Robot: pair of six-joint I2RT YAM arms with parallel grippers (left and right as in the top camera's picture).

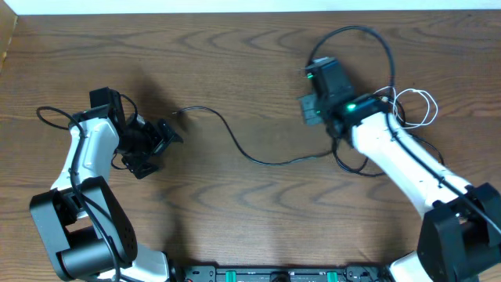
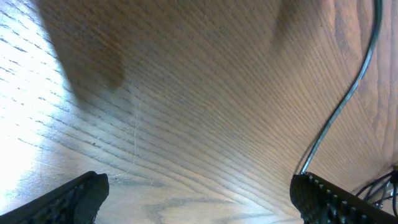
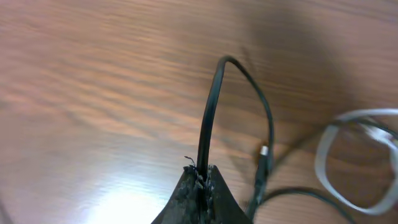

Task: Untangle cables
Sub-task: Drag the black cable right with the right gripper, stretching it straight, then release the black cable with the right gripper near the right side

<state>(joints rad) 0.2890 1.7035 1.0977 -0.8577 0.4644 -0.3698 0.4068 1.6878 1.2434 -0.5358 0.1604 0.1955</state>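
The right pincer [image 3: 200, 198] is clamped on a thin black flexible cable [image 3: 210, 112], which rises from its tips toward 12 o'clock, arches over and drops to a small silver-tipped plug [image 3: 263, 152] at 4 o'clock in the wrist view. I judge it holds this strand to draw it out of the loose bunch, where a thin white looped cable [image 1: 415, 106] lies at 3 o'clock of it. The left pincer [image 2: 199, 202] stands wide and holds nothing, low over the brown wood-grain surface [image 2: 186, 93], probably ready to pin a free end. 1 long black cable [image 1: 235, 145] trails across the middle overhead; its end runs down to the finger [image 2: 336, 199] at 5 o'clock in the left wrist view, and whether they touch I cannot tell.
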